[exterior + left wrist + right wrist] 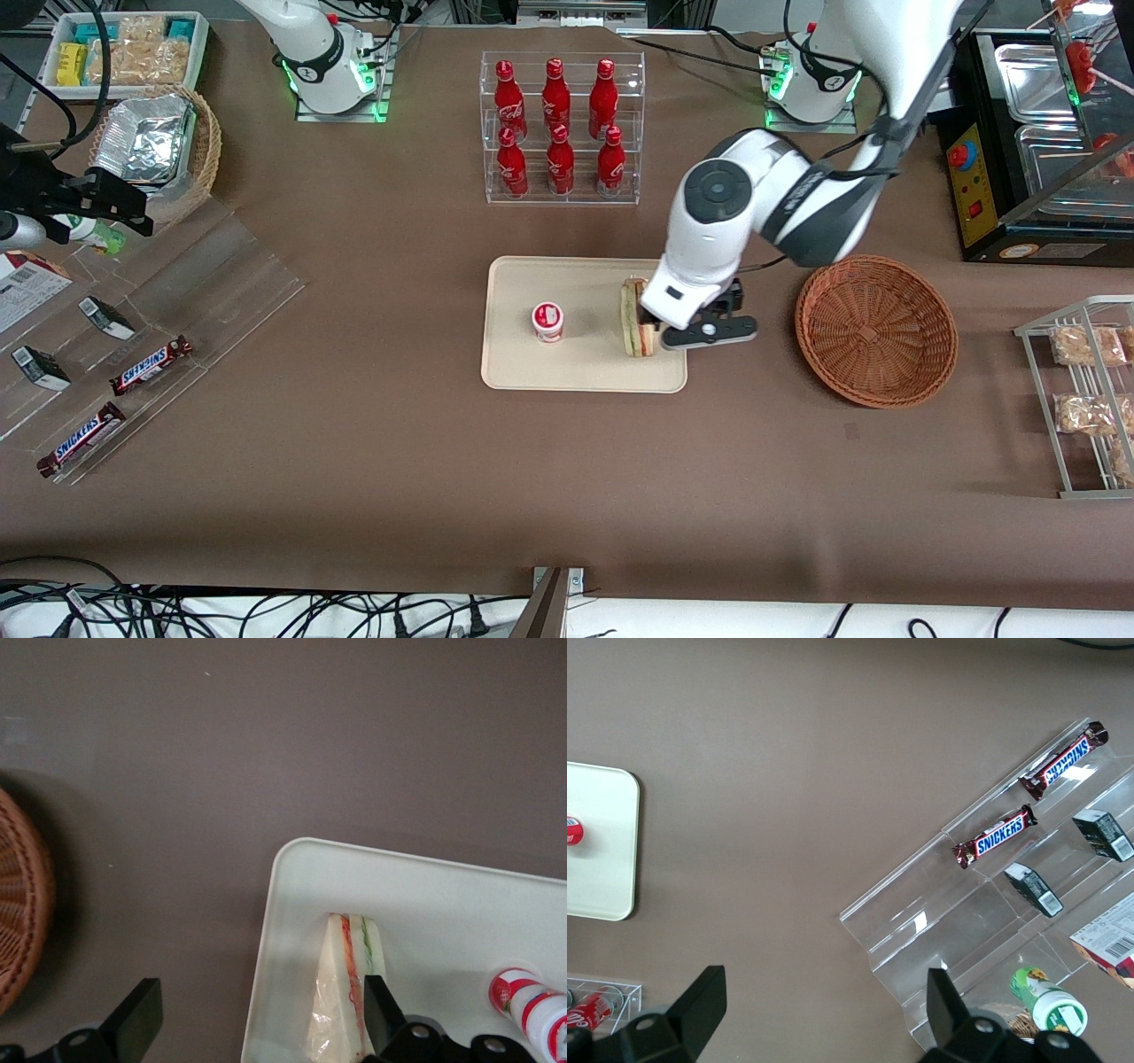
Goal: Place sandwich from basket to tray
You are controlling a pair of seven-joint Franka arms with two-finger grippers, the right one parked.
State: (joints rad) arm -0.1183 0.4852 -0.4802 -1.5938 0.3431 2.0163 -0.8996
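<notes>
The sandwich rests on the cream tray at the tray's end nearest the basket. In the left wrist view the sandwich shows its red and green filling and clear wrap, lying on the tray. My left gripper hangs well above it, open. In the left wrist view the gripper straddles the tray's rim, with one finger right beside the sandwich and the other apart over the table. The reddish-brown basket holds nothing and stands beside the tray toward the working arm's end; its edge also shows in the left wrist view.
A small red-and-white cup stands on the tray near its middle and also shows in the left wrist view. A clear rack of red bottles stands farther from the front camera than the tray. A wire snack rack is at the working arm's end.
</notes>
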